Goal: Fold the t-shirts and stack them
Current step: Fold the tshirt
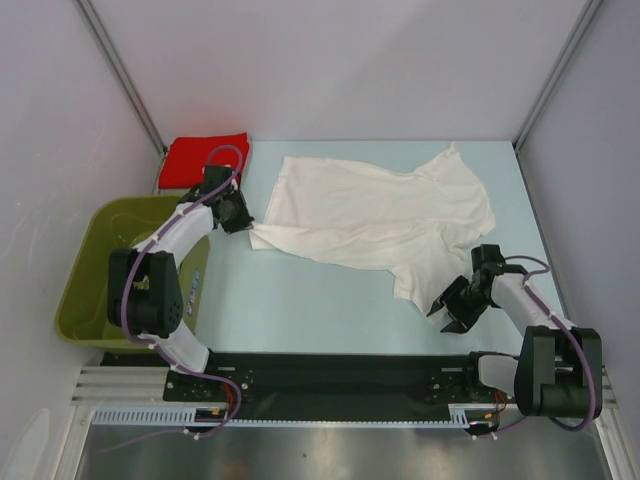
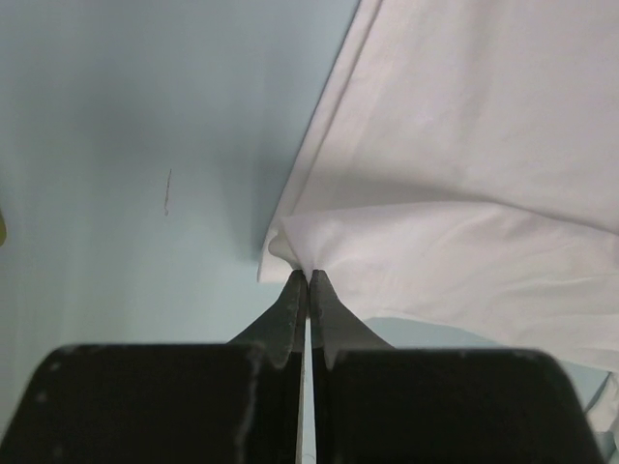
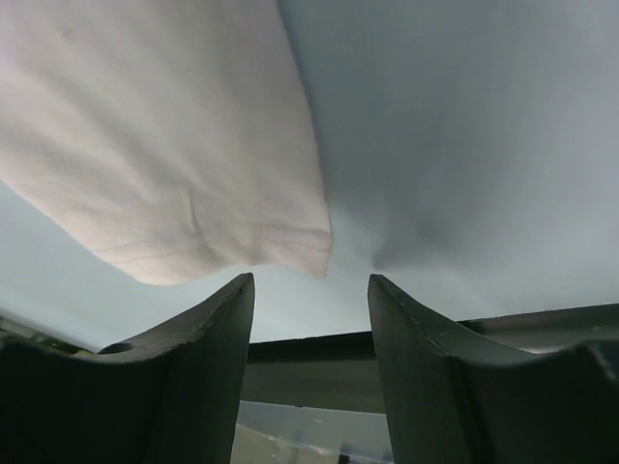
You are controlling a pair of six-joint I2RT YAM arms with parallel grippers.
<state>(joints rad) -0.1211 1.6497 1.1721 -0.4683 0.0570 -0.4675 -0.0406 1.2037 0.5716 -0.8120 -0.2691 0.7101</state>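
Nearest the arm bases, the right gripper (image 1: pixel 447 316) sat just off the near right end of the white t-shirt (image 1: pixel 380 210). Its jaws stood apart with nothing between them. In its wrist view a hemmed end of the shirt lay flat on the table (image 1: pixel 300 300) just beyond the fingertips, apart from both.

Left of the shirt and well clear of it sat the olive basket (image 1: pixel 85 290).

Further out, the left gripper (image 1: pixel 243 222) was at the shirt's left corner, clenched on the cloth. Its wrist view showed the fingers pressed together with the corner pinched at their tips and drawn into a small peak. From there the shirt spread away to the right, skewed and creased, not squared up.

Beyond the shirt's far left corner, and not touching it, the red t-shirt (image 1: pixel 205 158) lay as a compact patch and looked already folded.

The step in hand appeared to be laying the white shirt out before its first fold: one corner was held, the opposite end was not.

The next move seemed to call for the right gripper to ease forward low over the table until the hem sat between its jaws, then clamp. With both arms holding it, the cloth could be pulled taut and smoothed. Going in too high would likely push the edge away instead of catching it.
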